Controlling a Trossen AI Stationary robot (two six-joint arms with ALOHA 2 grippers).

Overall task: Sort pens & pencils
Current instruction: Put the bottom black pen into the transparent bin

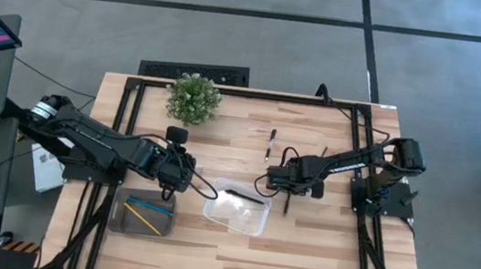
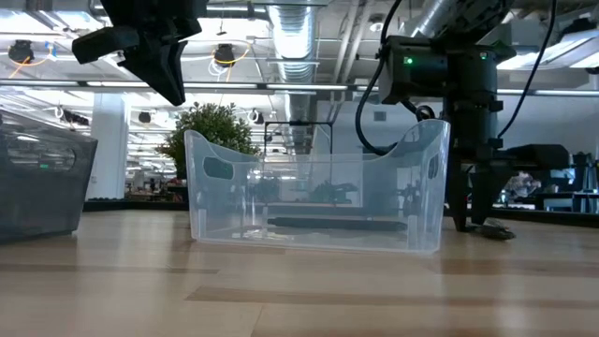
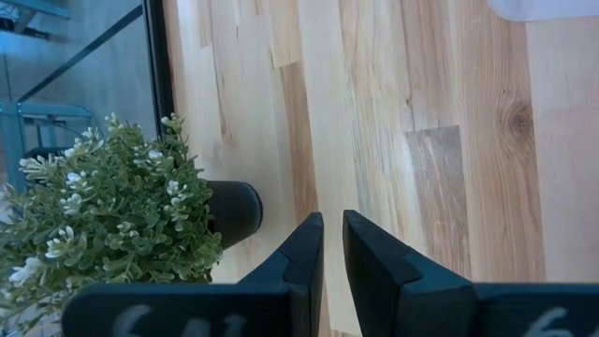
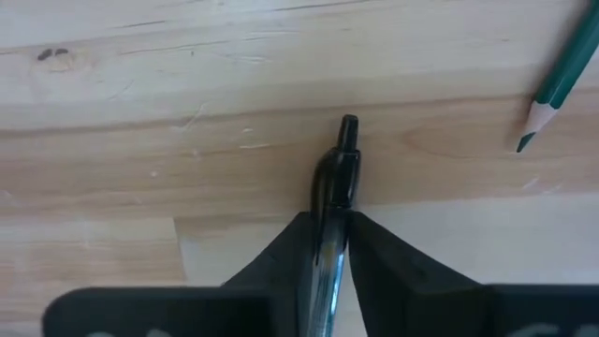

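Observation:
My right gripper (image 1: 270, 179) (image 4: 329, 220) is shut on a black pen (image 4: 339, 168) just right of the clear bin (image 1: 236, 207), with its fingers down near the table (image 2: 473, 217). Another black pen (image 1: 247, 196) (image 2: 337, 223) lies flat on the clear bin's floor, and one more (image 1: 270, 145) lies on the table farther back. The yellow pencil (image 1: 149, 222) and the light blue pencil (image 1: 151, 204) lie in the grey bin (image 1: 123, 217). My left gripper (image 1: 185, 174) (image 3: 332, 220) hangs above the table between the two bins, shut and empty. My right gripper pinches the black pen's barrel (image 4: 328, 239) between its two fingers. The pen's narrow end (image 4: 348, 126) sticks out past the fingertips. The fingers come from above, pointing down. I cannot tell whether the pen rests on the table.
A green pencil (image 4: 560, 86) lies on the table beside my right gripper. A small potted plant (image 1: 193, 98) stands at the back, in a black round pot. Bare wood lies along the near edge.

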